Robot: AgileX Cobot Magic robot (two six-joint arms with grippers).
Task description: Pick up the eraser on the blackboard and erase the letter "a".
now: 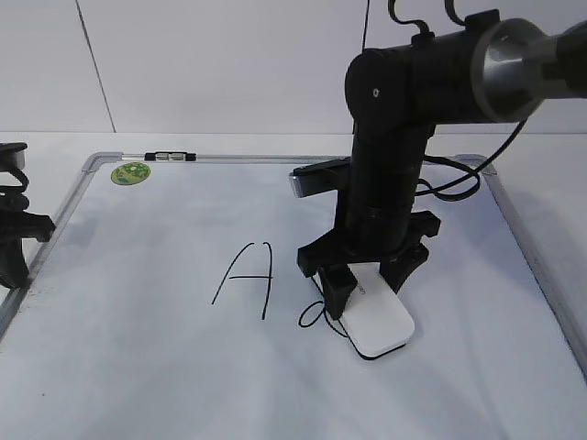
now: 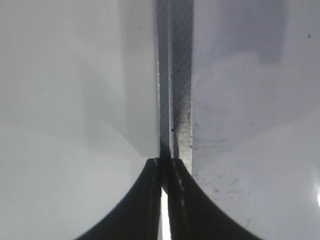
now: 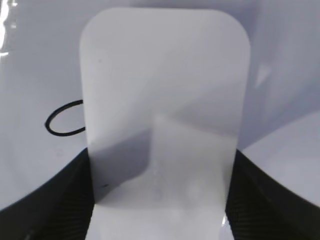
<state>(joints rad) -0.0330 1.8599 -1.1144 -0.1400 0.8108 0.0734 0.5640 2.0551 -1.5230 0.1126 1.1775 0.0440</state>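
Observation:
The white eraser (image 1: pixel 382 323) lies flat on the blackboard (image 1: pixel 138 367), a white board with a silver frame. My right gripper (image 1: pixel 367 286) is shut on the eraser, one finger on each long side. In the right wrist view the eraser (image 3: pixel 165 100) fills the middle. The small letter "a" (image 1: pixel 313 317) is partly covered by the eraser; only its left loop (image 3: pixel 62 120) shows. My left gripper (image 2: pixel 164 172) is shut and empty over the board's left frame (image 2: pixel 181 100); it sits at the far left in the exterior view (image 1: pixel 14 247).
A tall capital "A" (image 1: pixel 246 278) is drawn left of the eraser. A round green sticker (image 1: pixel 131 171) and a small clip (image 1: pixel 170 157) sit at the board's far left corner. The right arm's cable (image 1: pixel 459 183) hangs over the board's far right.

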